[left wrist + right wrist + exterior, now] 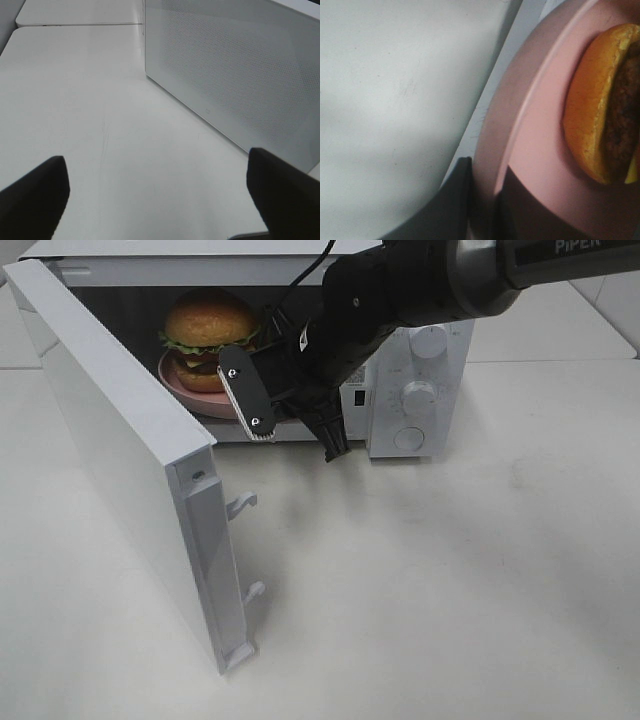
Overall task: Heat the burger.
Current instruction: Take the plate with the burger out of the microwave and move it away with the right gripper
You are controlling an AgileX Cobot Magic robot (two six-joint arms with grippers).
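Golden-bunned burger (208, 338) sits on the pink plate (200, 398) inside the open microwave (420, 390), at eleven o'clock. Right gripper (485, 210) pinches the plate's rim; a tug could tip the burger. Left gripper (160, 200) gapes empty.
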